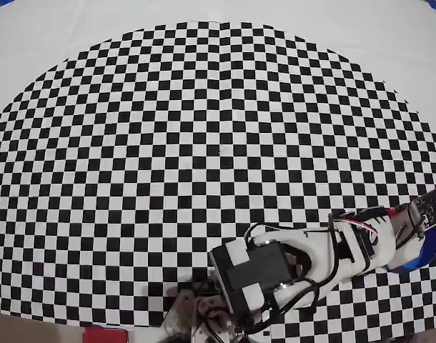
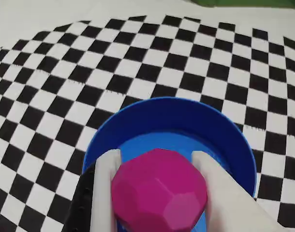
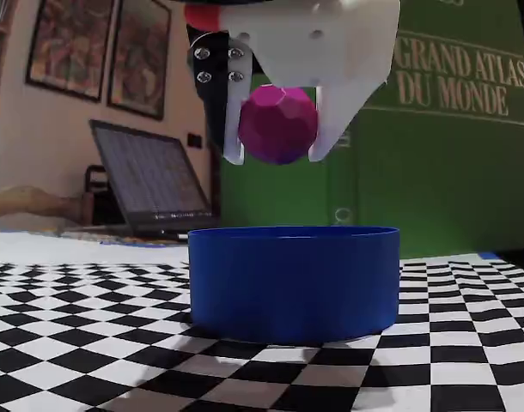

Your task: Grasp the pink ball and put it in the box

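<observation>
While clear above the box point(image 3: 293, 279) rim, the claw point(image 3: 277, 154) grips the pink ball point(image 3: 277, 124).

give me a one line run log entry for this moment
phase: carry | end effector: shut on pink ball | position: above blue box, not touching | release: not yet

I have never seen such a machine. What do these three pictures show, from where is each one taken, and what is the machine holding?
This is a small robot arm on a table covered by a checkered mat. The overhead view looks straight down: the arm reaches toward the right edge, partly covering a blue box. The wrist view comes from a camera on the arm itself, looking past its gripper. The fixed view stands low on the table, beside the box. The gripper has two white fingers, closed around a pink ball. The ball hangs in the air directly above the open box, not touching it.
</observation>
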